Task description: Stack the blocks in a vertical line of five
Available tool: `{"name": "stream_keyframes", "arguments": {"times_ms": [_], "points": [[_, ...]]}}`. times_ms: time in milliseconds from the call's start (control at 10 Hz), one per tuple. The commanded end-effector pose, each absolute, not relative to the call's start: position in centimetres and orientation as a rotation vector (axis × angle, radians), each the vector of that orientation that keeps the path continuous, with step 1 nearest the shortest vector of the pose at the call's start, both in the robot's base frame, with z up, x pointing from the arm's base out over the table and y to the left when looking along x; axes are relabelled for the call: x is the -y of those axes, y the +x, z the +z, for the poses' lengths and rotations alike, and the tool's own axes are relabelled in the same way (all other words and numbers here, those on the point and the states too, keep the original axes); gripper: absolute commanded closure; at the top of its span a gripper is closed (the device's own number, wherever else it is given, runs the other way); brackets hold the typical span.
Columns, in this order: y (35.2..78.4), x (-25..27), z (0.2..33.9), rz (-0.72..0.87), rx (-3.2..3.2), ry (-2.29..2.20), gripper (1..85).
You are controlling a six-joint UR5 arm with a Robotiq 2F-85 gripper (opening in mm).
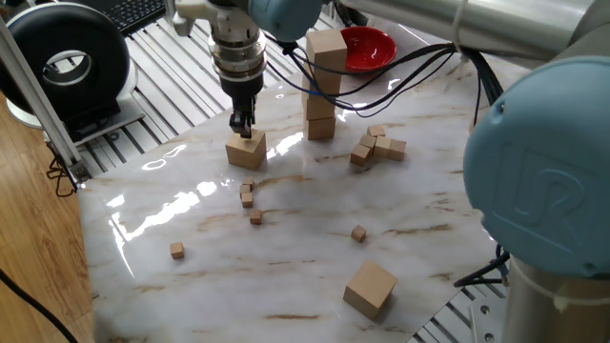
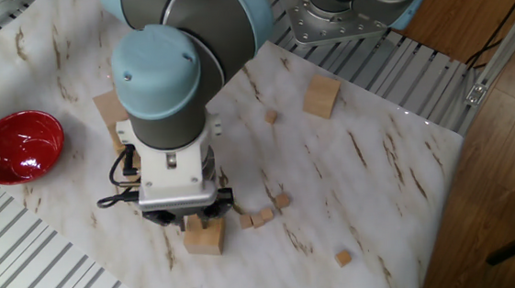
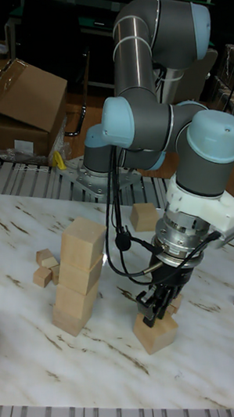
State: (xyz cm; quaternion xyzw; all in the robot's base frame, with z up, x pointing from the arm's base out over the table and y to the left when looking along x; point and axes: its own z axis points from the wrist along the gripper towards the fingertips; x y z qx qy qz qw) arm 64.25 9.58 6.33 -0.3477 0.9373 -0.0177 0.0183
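Observation:
A stack of four blocks stands near the back of the marble table; the tall fixed view shows this stack leaning slightly. Left of it lies a single block, also seen from the other side and in the tall fixed view. My gripper hangs straight over this block, open, with its fingertips down at the block's top face. The wrist hides the fingers in the other fixed view. Another block lies apart near the front edge.
A red bowl sits behind the stack. Tiny wooden cubes lie in a cluster right of the stack, and others are scattered across the table. Black cables hang from the arm past the stack.

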Motion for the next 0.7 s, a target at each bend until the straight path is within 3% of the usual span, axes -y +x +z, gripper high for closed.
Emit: {"name": "stream_keyframes", "arguments": {"times_ms": [0,600], "points": [[63.6,-11.1,6.3,0.06,-2.956,-0.967,0.7],[64.0,-11.1,4.4,0.08,-2.964,-0.95,0.7]]}}
